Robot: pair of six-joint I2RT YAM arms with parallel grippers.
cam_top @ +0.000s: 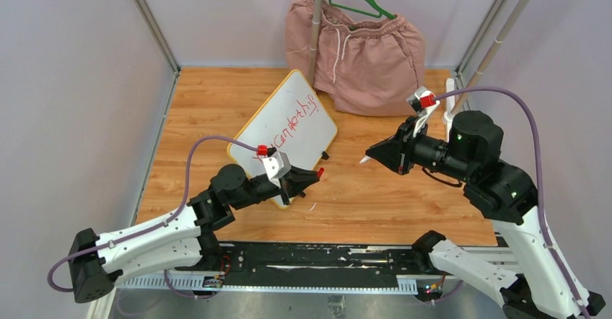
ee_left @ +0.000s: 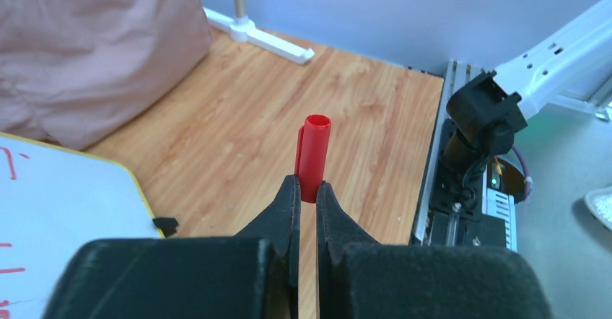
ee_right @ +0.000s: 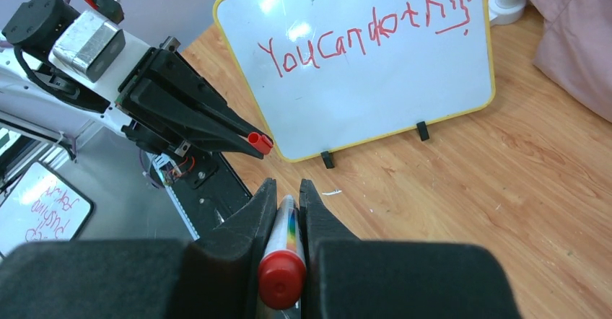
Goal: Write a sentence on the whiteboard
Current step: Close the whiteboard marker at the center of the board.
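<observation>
The whiteboard [cam_top: 270,120] sits on the wooden surface [cam_top: 375,189] left of centre in the top view, turned on a slant, its lower end partly hidden behind the left arm. In the right wrist view it fills the upper middle of the frame, with two small black feet along its lower edge. The sentence [ee_right: 361,34] runs across it in one line of red marker, reading roughly "YouCandothis", with the last letters underlined.

The left tool [cam_top: 312,175] hangs just past the board's lower right edge. Its jaws are pressed together on a red cap [ee_left: 315,156], which sticks out beyond the fingertips with its open end tilted toward the camera.

The right tool [cam_top: 368,159] is held right of centre, well apart from the board and pointing toward it. It pinches a marker [ee_right: 283,261] lengthwise between its fingers, the red end toward the wrist camera.

At the top of the frame, pink shorts [cam_top: 368,59] hang from a green hanger [cam_top: 359,0] and slump onto the surface just beside the board's upper corner.
</observation>
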